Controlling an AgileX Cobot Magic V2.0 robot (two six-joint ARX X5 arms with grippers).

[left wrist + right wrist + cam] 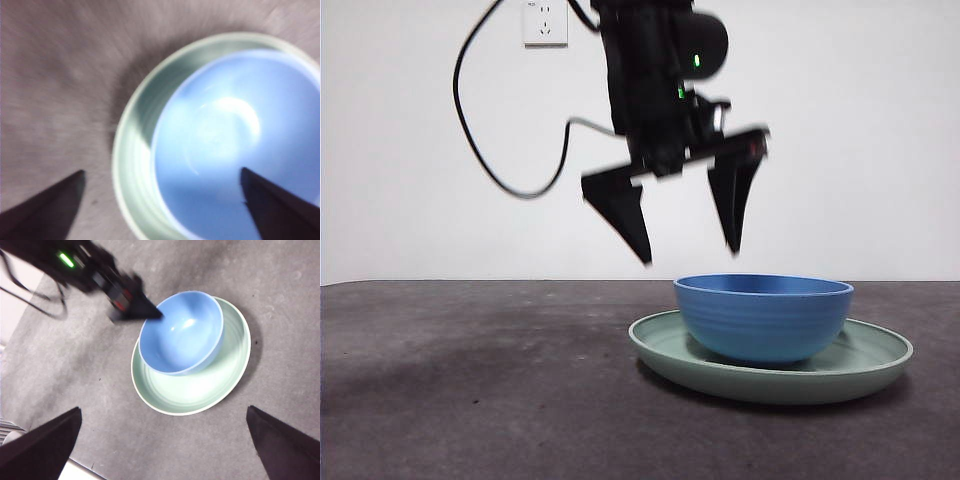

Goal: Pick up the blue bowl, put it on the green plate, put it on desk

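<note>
The blue bowl (763,320) sits upright inside the green plate (775,382), which lies flat on the desk (470,380) right of centre. My left gripper (689,255) hangs open and empty just above the bowl's left rim, one jaw outside the bowl and one over it. Its blurred wrist view shows the bowl (230,140) and plate (131,150) close below the open left gripper (161,171). My right gripper (163,410) is open and empty, high above the bowl (181,332) and plate (200,390), and sees the left gripper (131,306) at the bowl's rim.
A white wall with a socket (545,22) stands behind the desk, and the left arm's black cable (490,165) loops in front of it. The desk's edge (75,467) shows in the right wrist view.
</note>
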